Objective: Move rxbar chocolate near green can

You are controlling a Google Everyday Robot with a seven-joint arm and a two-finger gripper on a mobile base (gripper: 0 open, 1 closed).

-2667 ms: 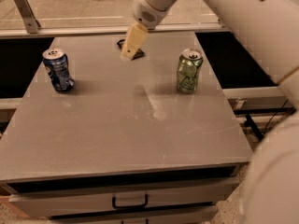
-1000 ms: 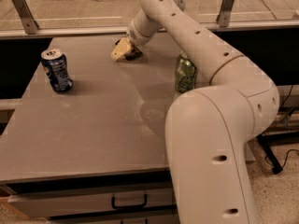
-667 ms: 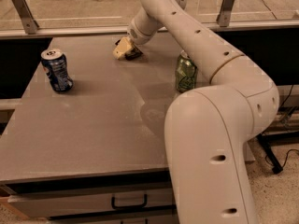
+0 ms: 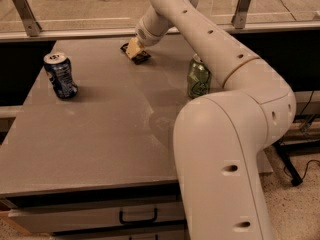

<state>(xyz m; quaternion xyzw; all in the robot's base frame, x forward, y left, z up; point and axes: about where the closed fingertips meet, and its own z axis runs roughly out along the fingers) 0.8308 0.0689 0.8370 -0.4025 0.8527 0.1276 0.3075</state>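
The rxbar chocolate (image 4: 140, 58) is a small dark flat bar lying at the far middle of the grey table (image 4: 100, 134). My gripper (image 4: 133, 49) is down on it, its tan tip covering the bar's middle. The green can (image 4: 198, 78) stands upright to the right of the bar, about a can's height away, partly hidden behind my arm (image 4: 210, 39). The arm reaches from the lower right across the table to the bar.
A blue can (image 4: 60, 75) with white print stands upright at the left of the table. A rail with metal posts (image 4: 22, 11) runs behind the far edge. A drawer with a handle (image 4: 137, 217) sits below the front edge.
The gripper has come down from above the table onto the dark bar at the far side. The arm now stretches across the right of the view. Both cans stand where they were.
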